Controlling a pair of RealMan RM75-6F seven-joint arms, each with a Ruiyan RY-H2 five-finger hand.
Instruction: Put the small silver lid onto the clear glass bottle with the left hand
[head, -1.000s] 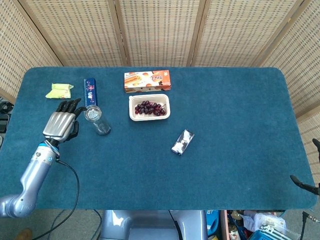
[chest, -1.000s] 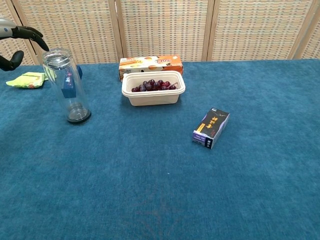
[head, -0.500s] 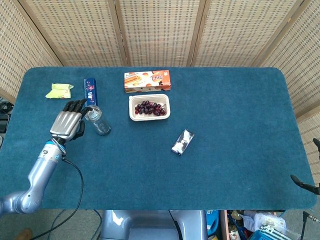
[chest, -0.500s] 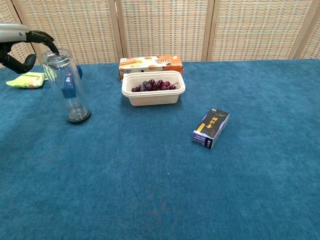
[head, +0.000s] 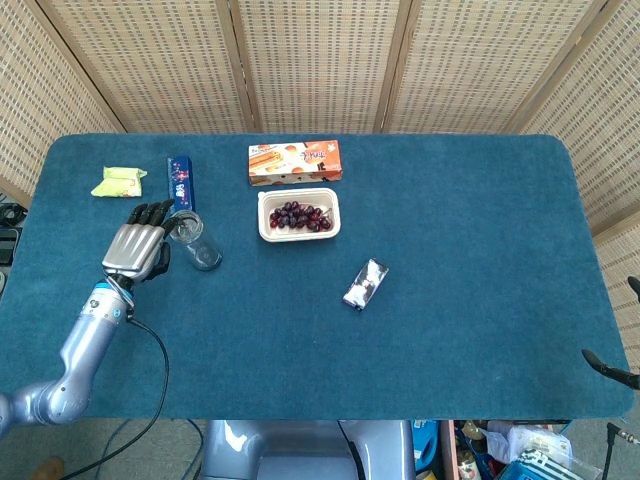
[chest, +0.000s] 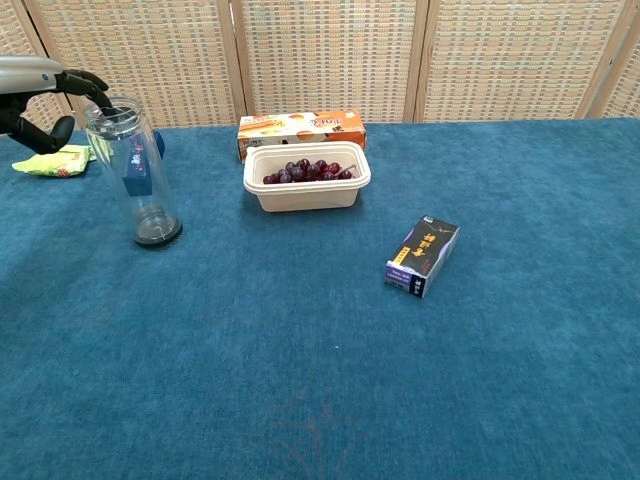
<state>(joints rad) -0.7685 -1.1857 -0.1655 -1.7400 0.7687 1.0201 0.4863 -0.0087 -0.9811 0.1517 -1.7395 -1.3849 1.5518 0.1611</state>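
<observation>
Open glass bottle (chest: 135, 175) mouth, left robot hand (head: 137, 247) fingertips at its rim

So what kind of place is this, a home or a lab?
Most likely a staged lab setup, not a home: one table under a blue cloth, woven folding screens closing it in, and a few props laid out, such as a tray of grapes and a glass bottle.

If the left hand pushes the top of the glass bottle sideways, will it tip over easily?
Probably yes. The glass bottle stands tall and narrow on a small base, and looks empty, so likely light. The left hand touches near its rim, the highest point, where a push tips most. On the soft blue table cover it would more likely tip than slide.
</observation>
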